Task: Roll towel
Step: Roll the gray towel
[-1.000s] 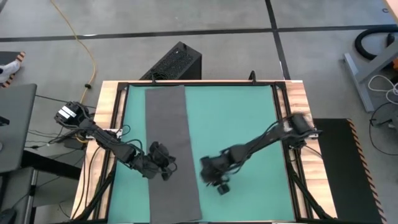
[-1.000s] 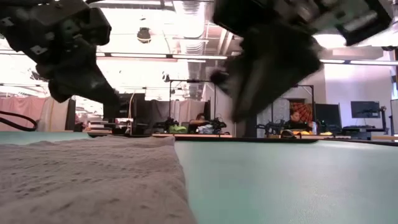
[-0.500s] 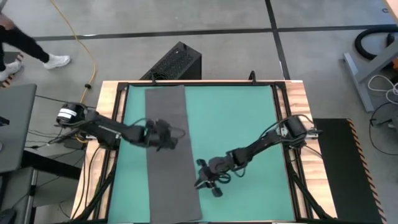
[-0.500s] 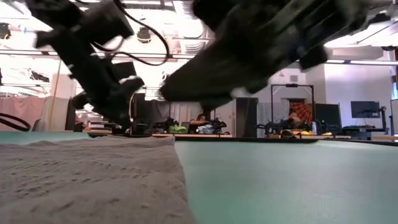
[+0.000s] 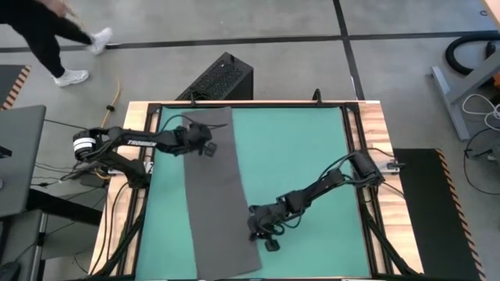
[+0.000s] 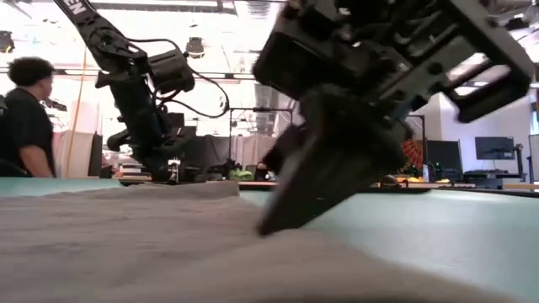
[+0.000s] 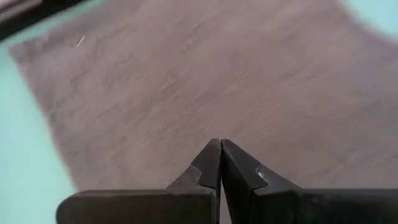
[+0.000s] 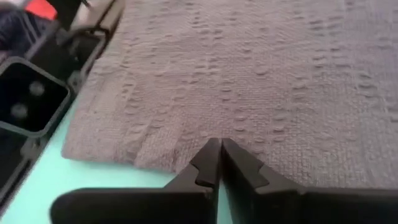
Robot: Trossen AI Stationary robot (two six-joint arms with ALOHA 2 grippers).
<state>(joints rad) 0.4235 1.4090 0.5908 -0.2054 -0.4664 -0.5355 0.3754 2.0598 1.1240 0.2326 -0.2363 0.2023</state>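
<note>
- Towel [image 5: 219, 195]: soft, limp cloth lying flat on the bench; best pinched at its near edge.
- Right pincer [image 5: 262, 231]: closed at the towel's side edge, grip uncertain.
- Left pincer [image 5: 205, 146]: closed, holding nothing.

1. The left arm reached in from the left side, stretched toward the far part of the table.
2. The left gripper [image 5: 208, 147] hung at that far end, its fingers [image 7: 211, 163] pressed together, tips touching.
3. The right arm extended from the right side, low and bent, toward the near middle.
4. The right gripper [image 5: 256, 231] pointed down, its fingers [image 8: 210, 160] closed together.
</note>
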